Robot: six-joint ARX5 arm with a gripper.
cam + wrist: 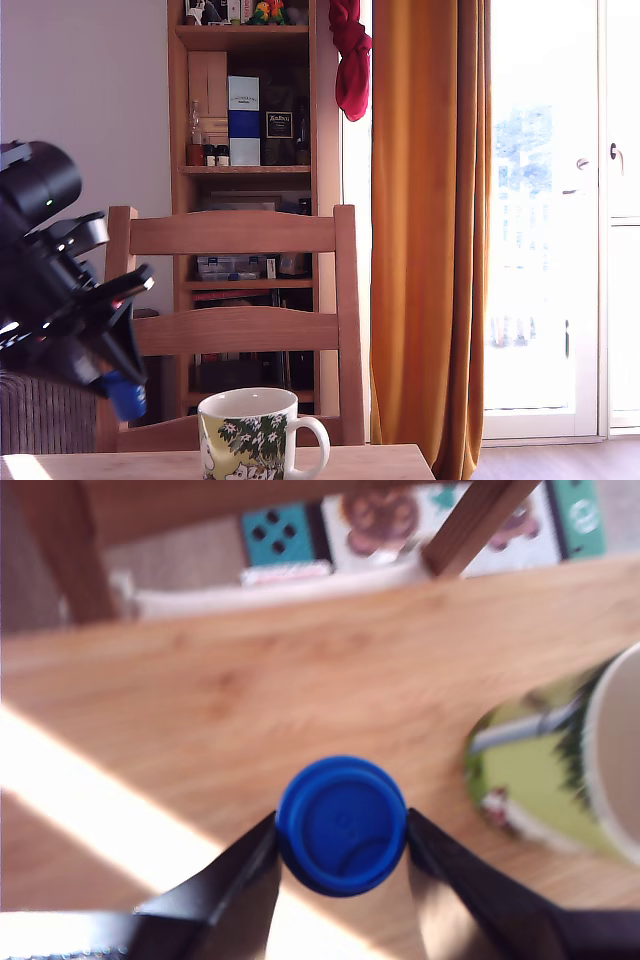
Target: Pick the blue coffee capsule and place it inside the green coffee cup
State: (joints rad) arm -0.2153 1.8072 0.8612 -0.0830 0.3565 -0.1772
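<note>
1. Exterior view: the gripper (112,385) hangs in the air at the exterior view's left, tilted downward, and the blue capsule (124,397) shows at its tip, above the level of the table (370,462).
2. Exterior view: the cup (252,433), white with green leaves and flowers, stands upright on the table, toward the exterior view's right of the gripper. Its handle points to the exterior view's right. The capsule is near the cup but not yet over its mouth.
3. Exterior view: behind the table stand a wooden chair (235,275), a bookshelf (245,170) and an orange curtain (430,230).
4. Wrist view: the gripper (341,842) is closed on the blue capsule (341,825); the 2 black fingers (240,870) press on its opposite sides, and its round flat face looks toward the camera. The table (300,690) is below, with a stripe of sunlight on it.
5. Wrist view: the cup (565,775) shows at the edge of the picture, well apart from the capsule, with a part of its cream inside visible.
6. Handling, as my judgement: the capsule looks light and small, with thin smooth walls, so it could slip or dent under hard pressure. The hold on the 2 sides of the body below the wider rim seems right. The cup is ceramic, so the capsule is better released low over the mouth.
</note>
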